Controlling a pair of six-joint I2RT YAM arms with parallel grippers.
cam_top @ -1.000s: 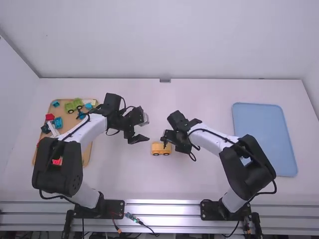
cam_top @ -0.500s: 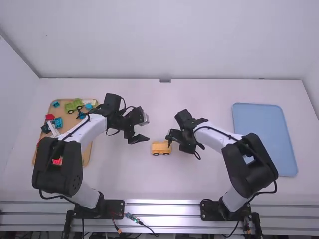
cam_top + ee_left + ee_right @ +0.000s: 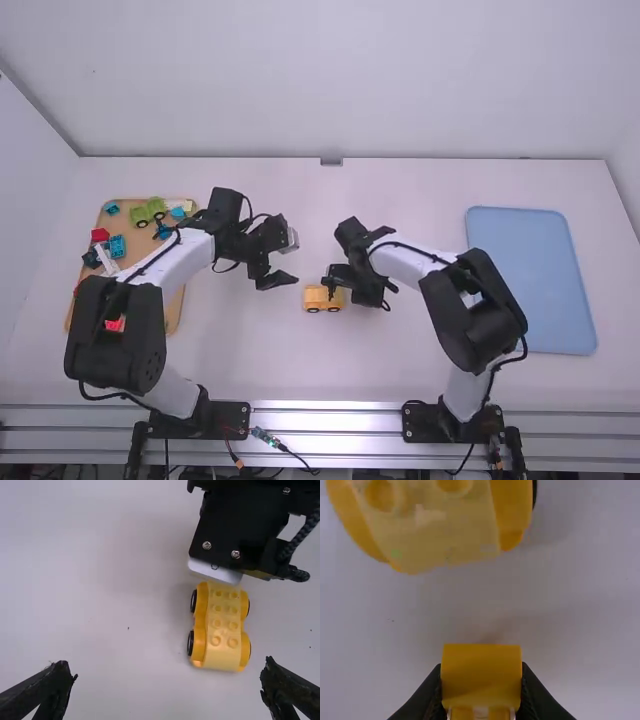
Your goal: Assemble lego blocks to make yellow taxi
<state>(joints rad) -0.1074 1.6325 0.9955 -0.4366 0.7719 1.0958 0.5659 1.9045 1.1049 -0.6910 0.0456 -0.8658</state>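
High view: yellow wheeled base (image 3: 313,299) on table (image 3: 400,365), between arms; right gripper (image 3: 331,285) by its right end, left gripper (image 3: 283,257) near. Left wrist view: left gripper's fingers spread, empty. Right wrist view: right gripper pinching yellow block (image 3: 481,675), base just beside it.

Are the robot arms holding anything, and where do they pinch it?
The right jaws hold a yellow block by two opposite sides. The left jaws are empty.
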